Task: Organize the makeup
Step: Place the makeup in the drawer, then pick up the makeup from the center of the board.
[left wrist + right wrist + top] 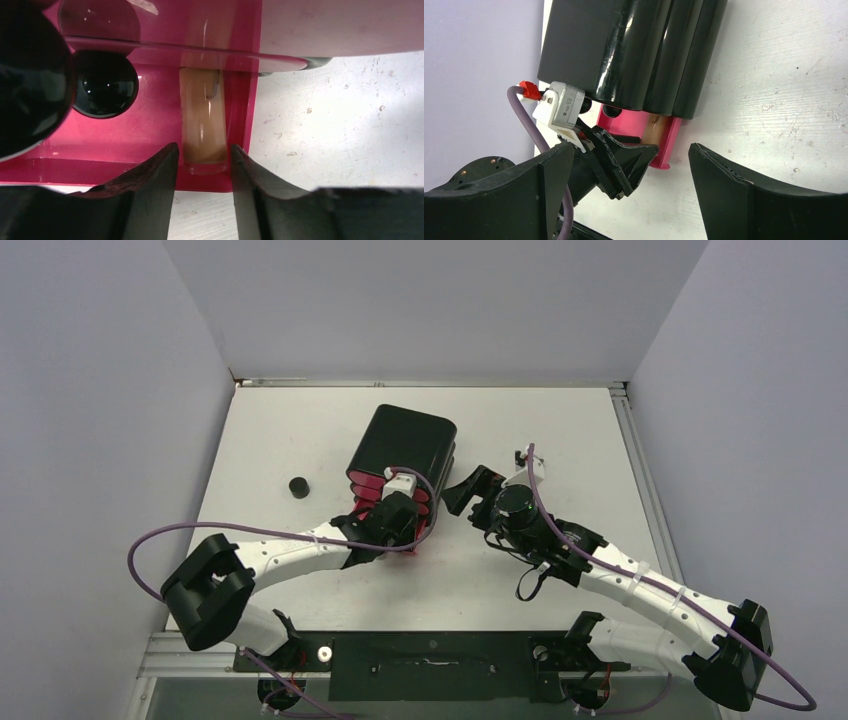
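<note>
A tan tube [202,120] lies lengthwise in the pulled-out pink drawer [150,130] of the black cabinet [400,445]. My left gripper [202,150] is open at the drawer's front edge. Its fingertips flank the tube's near end with small gaps on both sides. A glossy black round item [105,90] sits in the same drawer, left of the tube. A small black round jar [297,486] stands alone on the table left of the cabinet. My right gripper [631,150] is open and empty above the table, right of the drawer. The tube also shows in the right wrist view [654,127].
The white table [560,430] is walled at the back and both sides. The left gripper [405,522] and right gripper [468,490] are close together at the cabinet's front. A pink drawer above [280,30] overhangs the open one.
</note>
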Robot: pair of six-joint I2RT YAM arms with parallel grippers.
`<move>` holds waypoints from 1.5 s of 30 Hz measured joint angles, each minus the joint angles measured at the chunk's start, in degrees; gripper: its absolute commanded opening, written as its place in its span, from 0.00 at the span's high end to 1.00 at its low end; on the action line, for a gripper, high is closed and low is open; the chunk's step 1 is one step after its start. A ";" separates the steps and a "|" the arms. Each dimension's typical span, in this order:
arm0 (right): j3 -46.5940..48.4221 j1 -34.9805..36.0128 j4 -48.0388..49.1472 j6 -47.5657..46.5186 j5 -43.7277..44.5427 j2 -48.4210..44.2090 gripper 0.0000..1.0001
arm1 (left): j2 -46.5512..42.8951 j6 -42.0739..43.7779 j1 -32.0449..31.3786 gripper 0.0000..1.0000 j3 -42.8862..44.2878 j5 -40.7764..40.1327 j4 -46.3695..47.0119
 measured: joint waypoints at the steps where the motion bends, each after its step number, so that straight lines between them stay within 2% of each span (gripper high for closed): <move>1: -0.02 0.00 0.02 0.00 0.00 0.00 0.18 | -0.09 -0.02 0.00 0.54 -0.20 0.02 0.15; 6: -0.04 -0.09 -0.07 -0.04 0.13 0.00 0.17 | -2.14 -0.20 0.00 0.49 -1.09 0.28 0.33; 9: -0.02 -0.35 -0.57 -0.44 1.07 0.00 0.13 | -4.48 -0.20 0.00 0.46 -1.09 0.66 0.33; 16: 0.02 -2.40 -4.76 -3.21 7.48 -0.02 0.06 | -11.19 0.11 0.00 0.42 -1.29 2.51 0.28; 21: 0.07 -7.63 -7.21 -6.86 11.02 -0.70 0.02 | -16.57 0.15 0.00 0.40 -3.19 4.39 -0.15; 28: 0.07 -16.57 -7.37 -13.14 12.57 -0.85 0.00 | -27.50 -1.70 0.00 0.34 -8.33 6.99 -1.25; 31: 0.09 -21.51 -7.04 -15.50 9.64 0.98 0.06 | -32.81 -2.97 0.02 0.31 -10.16 7.61 -1.73; 38: 0.28 -41.07 -4.44 -17.70 -7.50 11.39 0.12 | -41.29 -4.83 0.13 0.22 -11.39 8.52 -3.34; 45: 5.73 -46.14 -4.28 -19.10 -17.66 25.99 0.21 | -45.62 -5.46 0.33 0.18 -12.31 9.14 -4.37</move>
